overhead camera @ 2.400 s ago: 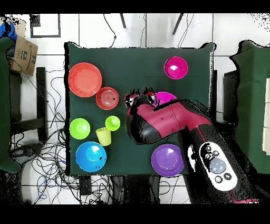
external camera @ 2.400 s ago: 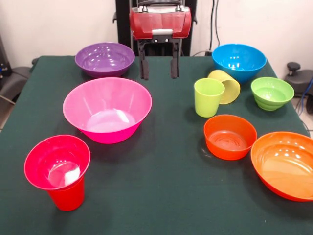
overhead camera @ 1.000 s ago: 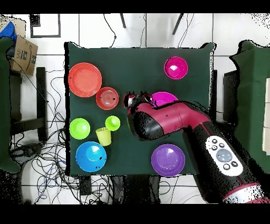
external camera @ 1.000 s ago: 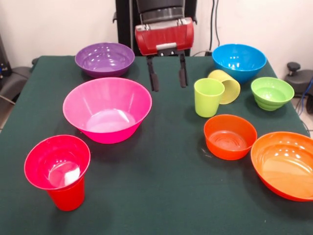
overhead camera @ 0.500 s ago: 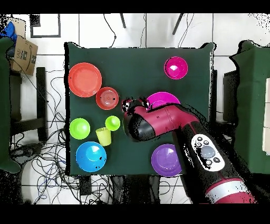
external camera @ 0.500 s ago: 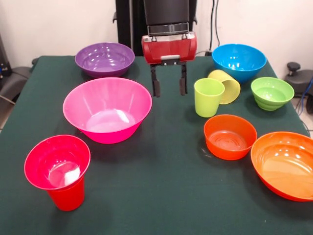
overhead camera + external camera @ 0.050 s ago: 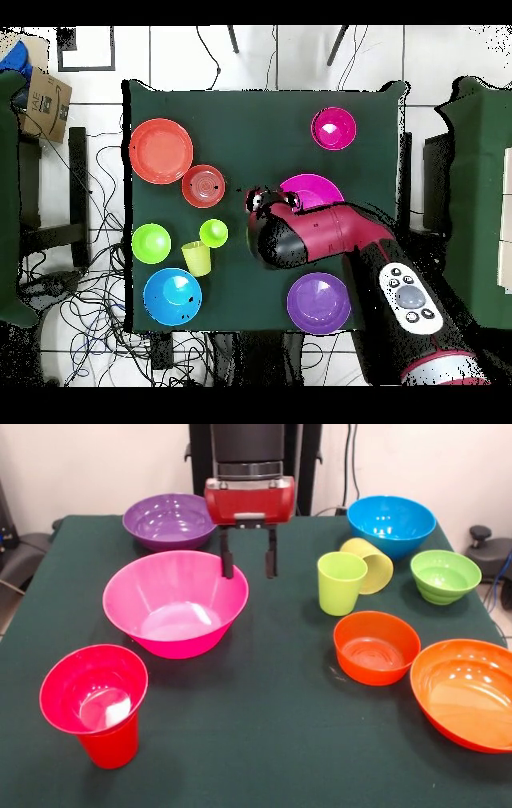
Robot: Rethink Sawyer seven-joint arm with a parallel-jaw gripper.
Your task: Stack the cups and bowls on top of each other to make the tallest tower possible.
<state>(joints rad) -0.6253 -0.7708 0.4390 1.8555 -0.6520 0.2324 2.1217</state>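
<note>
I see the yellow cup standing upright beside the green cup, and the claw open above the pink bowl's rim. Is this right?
Not quite: the front view shows the yellow cup lying on its side against the green cup. The claw is open over the pink bowl's rim.

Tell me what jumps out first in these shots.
The large pink bowl dominates the front view's left-centre, with the open gripper hanging at its far rim, holding nothing. At the near left, a magenta bowl already sits in the red cup. On the right, the pale yellow cup lies tipped beside the lime green cup.
</note>
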